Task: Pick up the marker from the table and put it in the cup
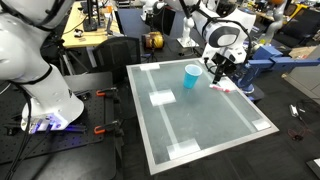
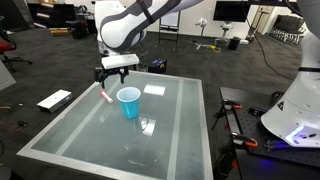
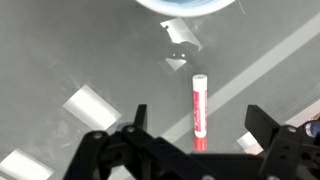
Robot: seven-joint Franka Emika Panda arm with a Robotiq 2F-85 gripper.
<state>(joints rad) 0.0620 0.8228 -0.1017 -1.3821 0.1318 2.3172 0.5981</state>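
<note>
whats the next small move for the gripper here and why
Probably lower the gripper straight down over the marker. In the wrist view the jaws stand open, one on each side of the marker, which lies flat on the table. In both exterior views the gripper hovers above the marker, so nothing is gripped yet.

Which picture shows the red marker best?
The wrist view: the marker lies big and close on the table, pale end showing. In both exterior views it is only a tiny red sliver near the cup.
</note>
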